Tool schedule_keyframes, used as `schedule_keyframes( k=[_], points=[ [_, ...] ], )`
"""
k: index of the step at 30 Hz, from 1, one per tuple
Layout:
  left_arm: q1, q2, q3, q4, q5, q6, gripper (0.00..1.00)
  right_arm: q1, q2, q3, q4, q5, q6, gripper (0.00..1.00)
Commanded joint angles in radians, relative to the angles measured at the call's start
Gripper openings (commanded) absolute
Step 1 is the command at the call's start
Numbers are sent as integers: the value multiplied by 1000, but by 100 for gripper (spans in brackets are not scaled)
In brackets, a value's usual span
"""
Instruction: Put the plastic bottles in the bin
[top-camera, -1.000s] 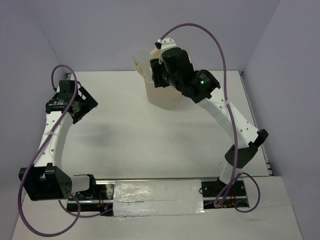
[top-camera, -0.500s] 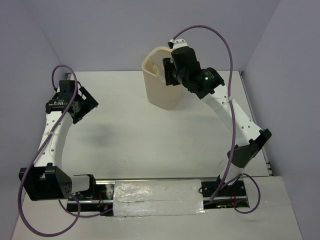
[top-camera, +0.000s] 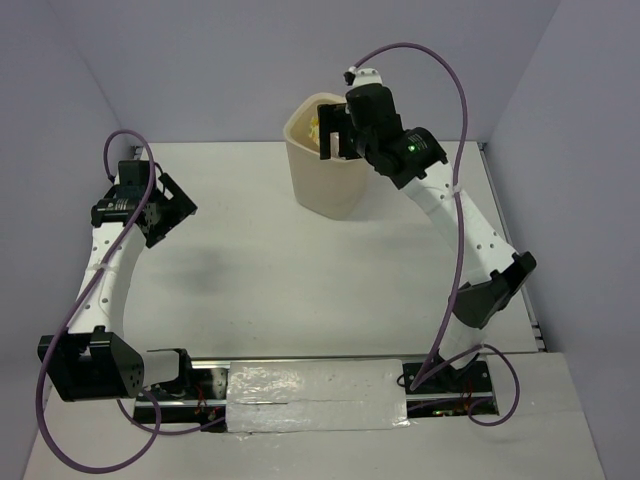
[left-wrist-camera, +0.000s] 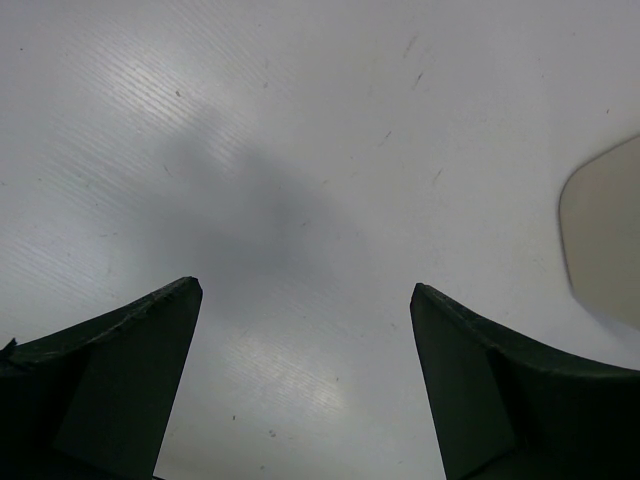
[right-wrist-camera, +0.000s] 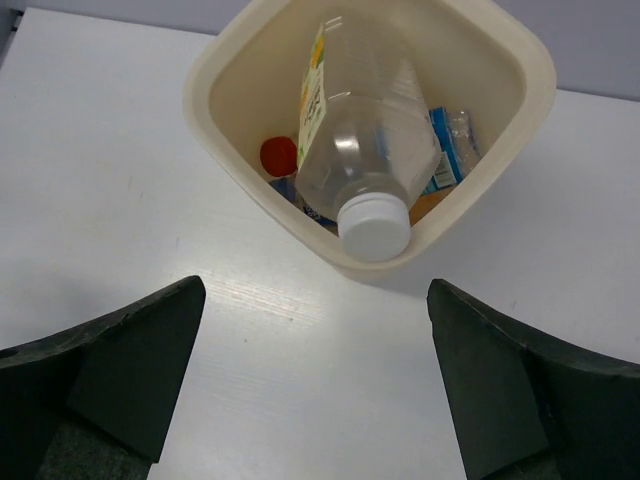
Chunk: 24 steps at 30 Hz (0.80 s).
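**Top view.** The right tool (top-camera: 335, 135) hangs just over the mouth of the bin (top-camera: 318, 195), at the far side of the bench (top-camera: 300, 285). The arm is stretched out, prob. so a drop goes straight down inside. Its fingers are hard to read from this angle. The tool masks most of the bin's inside, and only a pale yellowish bit shows beside it. The left tool (top-camera: 172, 205) sits well apart from the bin w/ nothing near it. We reckon it's parked there so the arms don't clash. We see no bottle lying on the bench from here.

**Left wrist.** The left tool (left-wrist-camera: 305, 290) is released, fingers wide, w/ only bare bench below and ahead of it. Ahead and to its right a cream curve is cut off by the frame edge. That's prob. the bin's side, but too little shows to be sure.

**Right wrist.** The right tool (right-wrist-camera: 315, 290) is released, fingers spread, nothing btwn them. The bin lies straight ahead of it and below.
- The boxy bottle (right-wrist-camera: 365, 130) w/ the yellow-green label is inside. Its white cap (right-wrist-camera: 373, 228) points toward the tool at the near rim, and its body slants to the far wall.
- We can't tell whether it has settled or is mid-drop.
- Beneath it we see a red cap (right-wrist-camera: 279, 155), a blue-labelled bottle (right-wrist-camera: 447, 150) and an orange-ish patch.
- The boxy bottle covers the rest, so no count is possible.

Our guess is the task is about finished.
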Motion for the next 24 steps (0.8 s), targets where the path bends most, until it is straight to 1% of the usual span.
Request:
schedule_keyframes(
  k=[1,5,8,11,12,14,15,16,18,19,24],
  points=[
    [5,-7,1,19,-4,3,99,-5,-28,-10,67,28,41,100],
    [5,-1,-2,22,2,2,99,-4,-123,-119,131,63,50,100],
    [5,5,4,22,10,0,99,-5,-189,-184,127,116,59,100],
    [5,2,12,13,7,5,99,-25,-272,-312,113,181,93,100],
    [7,-4,16,13,2,8,99,-54,-339,-396,110,196,108,100],
    [5,-12,25,11,2,11,99,-91,-418,-486,114,196,156,100],
    [5,-16,32,8,8,11,99,-105,-459,-567,116,195,168,100],
    [7,-19,38,4,17,12,99,-138,-536,-604,119,202,183,100],
    [5,-30,59,-1,48,23,99,-157,-605,-705,116,233,219,100],
    [5,-36,65,1,57,34,99,-172,-660,-730,111,244,228,100],
    [-6,-81,85,42,126,104,100,-183,-765,-839,51,268,265,100]
  ],
)
